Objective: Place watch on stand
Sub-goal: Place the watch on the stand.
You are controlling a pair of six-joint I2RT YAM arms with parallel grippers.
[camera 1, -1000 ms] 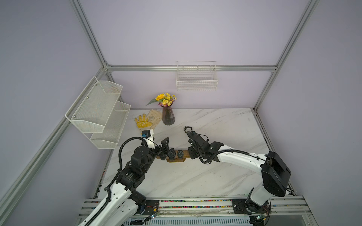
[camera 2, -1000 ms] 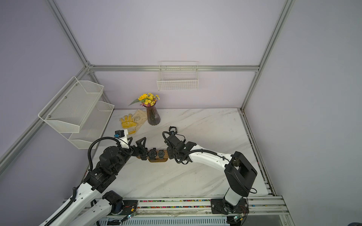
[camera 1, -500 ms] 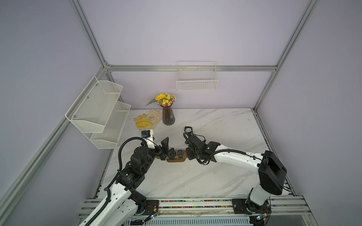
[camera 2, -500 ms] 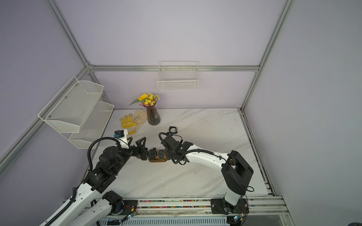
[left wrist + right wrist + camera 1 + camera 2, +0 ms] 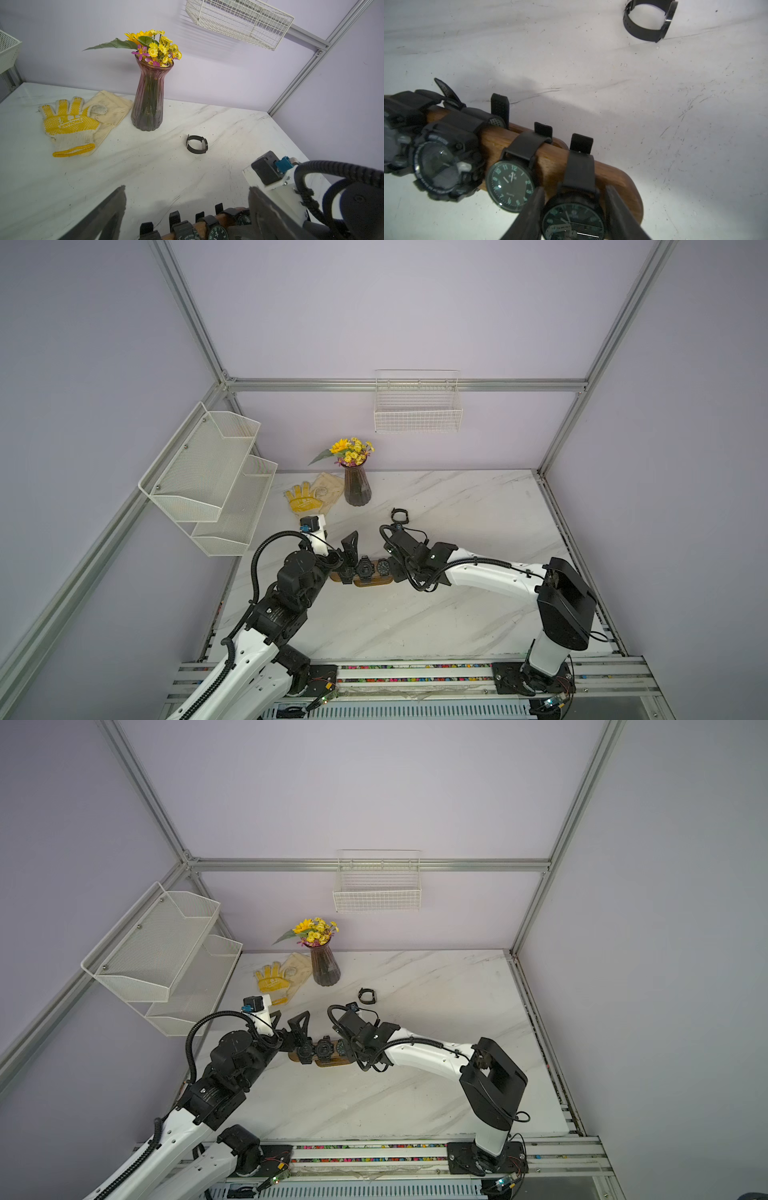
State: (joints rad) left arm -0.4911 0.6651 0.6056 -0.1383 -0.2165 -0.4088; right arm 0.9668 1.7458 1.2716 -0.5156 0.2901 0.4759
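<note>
Since a second ago the right arm has slid toward 9 o'clock, carrying the right claw (image 5: 574, 188) further onto the 3 o'clock end of the stand (image 5: 625, 178); the left arm has held its place. That claw is closed on the watch (image 5: 573, 222), a dark finger against each side of its round case, and the black strap loops over the bar just short of the rounded tip. In both top views the two wrists cover the ends of the stand (image 5: 374, 581), so the gripped watch cannot be made out there. The left claw (image 5: 187, 188) is spread wide and empty above the 9 o'clock end. The bar is smooth brown wood with fine grain. Next along it toward 9 o'clock sits a round-dial watch (image 5: 510, 185) with green numerals; the small word under its hands is too faint to read. Beyond it is a chunky sport watch (image 5: 440, 166) whose bezel reads "SPORT WATCH", then a fourth watch (image 5: 390, 135) cut off by the frame. A loose watch (image 5: 400, 514) with a thin black band lies on its edge on the white, grey-veined tabletop (image 5: 457, 614), at 1 o'clock from the stand. At 10 o'clock from it stands a ribbed purple glass vase (image 5: 147, 104), beside a knit glove (image 5: 68, 122) with yellow dots and lettering I cannot read.
</note>
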